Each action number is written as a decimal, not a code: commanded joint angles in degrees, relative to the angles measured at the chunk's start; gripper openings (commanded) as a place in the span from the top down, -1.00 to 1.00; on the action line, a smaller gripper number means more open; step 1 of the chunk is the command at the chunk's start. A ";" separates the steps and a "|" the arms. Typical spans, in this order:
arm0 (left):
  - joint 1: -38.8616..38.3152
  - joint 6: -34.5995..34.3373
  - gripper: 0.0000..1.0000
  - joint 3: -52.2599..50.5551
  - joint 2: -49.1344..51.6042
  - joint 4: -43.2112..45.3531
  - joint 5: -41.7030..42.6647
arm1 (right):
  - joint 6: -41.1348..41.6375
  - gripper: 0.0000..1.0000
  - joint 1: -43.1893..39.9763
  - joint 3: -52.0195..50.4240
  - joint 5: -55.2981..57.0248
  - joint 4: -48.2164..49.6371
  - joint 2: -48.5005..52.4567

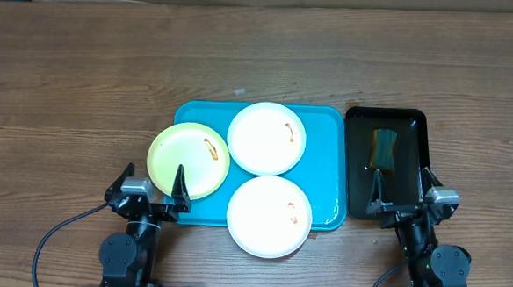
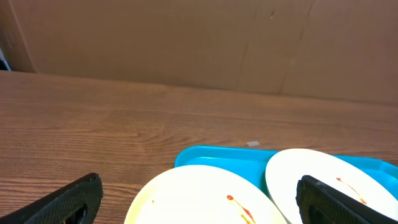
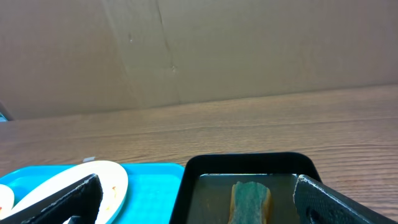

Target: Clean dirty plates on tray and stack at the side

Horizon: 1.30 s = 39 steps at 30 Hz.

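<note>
Plates (image 1: pixel 266 138), three in all and each smeared orange, lie on the turquoise tray (image 1: pixel 325 169) on the counter (image 1: pixel 85 64), with the pale green plate (image 1: pixel 189 160) overhanging its left edge. My left end effector (image 1: pixel 154 175) and right end effector (image 1: pixel 402 188) gape wide, holding nothing. Cleaning looks not yet begun; next I likely need the sponge (image 1: pixel 385 147) from the black tray (image 1: pixel 416 125).
</note>
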 commanded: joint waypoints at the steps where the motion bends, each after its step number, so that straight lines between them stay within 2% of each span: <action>1: -0.11 0.66 -1.00 -0.24 -0.28 -0.09 -0.57 | 5.33 -1.00 -0.11 -0.46 -1.20 0.68 -0.68; 7: -0.11 0.66 -1.00 -0.24 -0.28 -0.07 -0.57 | 8.11 -1.00 -0.13 6.73 -1.18 -4.57 -0.04; 11: -0.11 0.66 -0.99 -0.24 -0.28 -0.09 -0.57 | 9.05 -1.00 -0.15 19.17 -0.35 -13.07 6.08; 17: -0.09 1.16 -1.00 -0.24 -0.28 0.04 -1.18 | 9.40 -1.00 -0.15 43.47 -0.79 -29.18 28.37; 19: -0.11 2.16 -1.00 -0.24 -0.28 0.04 -4.24 | 9.38 -1.00 -0.15 53.24 -0.96 -37.94 38.34; 25: -0.11 2.12 -1.00 -0.24 -0.28 0.17 -4.35 | 9.33 -1.00 -0.15 78.90 -0.96 -61.18 62.14; 28: -0.11 2.10 -1.00 -0.24 -0.28 1.79 -4.28 | 9.35 -1.00 -0.15 83.69 -0.96 -63.71 68.17; 29: -0.11 1.97 -0.99 -0.24 -0.28 1.64 -2.49 | 9.40 -0.92 -0.15 84.15 -1.16 -62.97 71.04; 31: -0.11 1.95 -1.00 -0.24 -0.28 1.42 -2.25 | 9.40 -0.92 -0.15 84.15 -1.79 -62.84 73.31; 35: -0.11 0.42 -1.00 1.42 -0.22 1.90 5.29 | 9.35 -0.92 -0.15 84.15 -1.79 -62.82 77.29; 39: -0.11 -3.26 -1.00 7.85 2.25 -3.61 7.08 | 9.35 -0.92 -0.15 84.15 -1.79 -62.64 80.85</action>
